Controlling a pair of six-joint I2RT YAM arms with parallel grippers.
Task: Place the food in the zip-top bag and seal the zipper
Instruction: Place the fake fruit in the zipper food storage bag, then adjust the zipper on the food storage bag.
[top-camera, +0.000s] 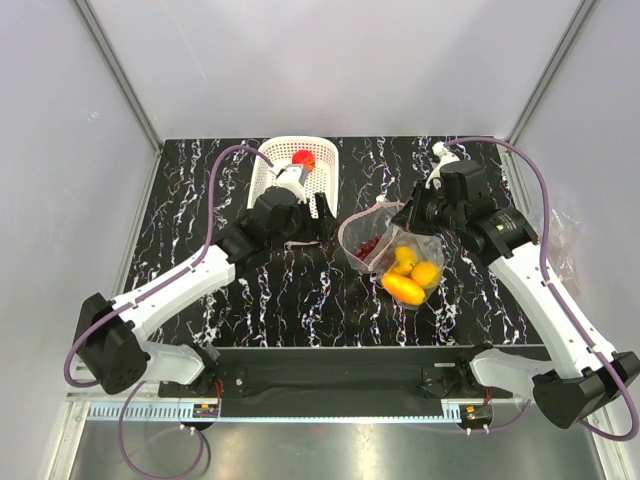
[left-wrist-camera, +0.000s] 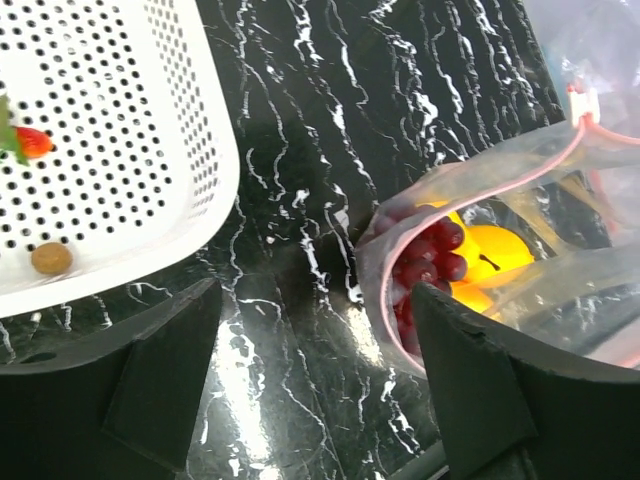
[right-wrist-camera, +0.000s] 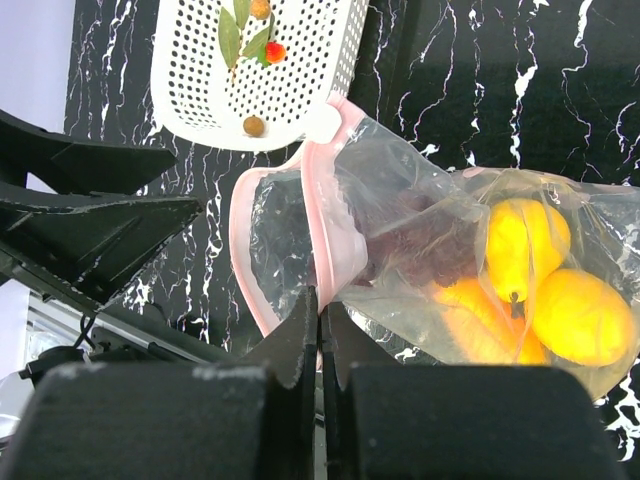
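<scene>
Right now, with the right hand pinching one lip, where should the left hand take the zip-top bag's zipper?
Probably the free lip of the zipper, the pink strip bowing toward the basket. It stands open, apart from the lip held in the right hand, and faces the open left hand, so come from the basket side, one finger inside the mouth.

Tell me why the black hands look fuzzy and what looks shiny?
Left wrist view: the left hand blurs, being so close up, and the table gleams. Right wrist view: the right hand blurs too; the bag glints over the lemons.
</scene>
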